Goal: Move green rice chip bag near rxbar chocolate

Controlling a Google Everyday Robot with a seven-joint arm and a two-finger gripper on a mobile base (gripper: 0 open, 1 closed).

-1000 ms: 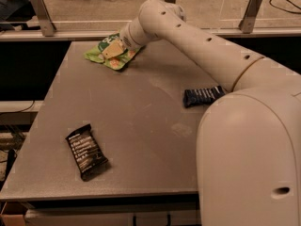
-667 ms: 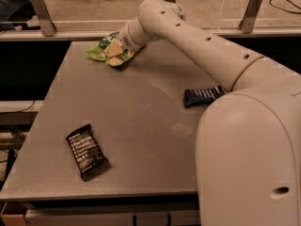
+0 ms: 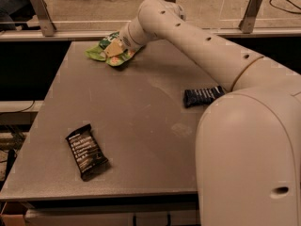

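Our gripper (image 3: 115, 47) is at the far end of the grey surface (image 3: 141, 121), its jaws resting on the crinkly light-green rice chip bag (image 3: 96, 54), and we cannot tell whether they are clenched on it or released. The flat black rectangular bar wrapper with white text lines (image 3: 87, 152) lies well apart from the jaws, nearer to us. A dark blue bar wrapper (image 3: 202, 96) lies well away on their other side.

Hand (image 3: 115, 48) at bag (image 3: 95, 54); open tabletop (image 3: 141, 102) between it and rxbar (image 3: 86, 151).
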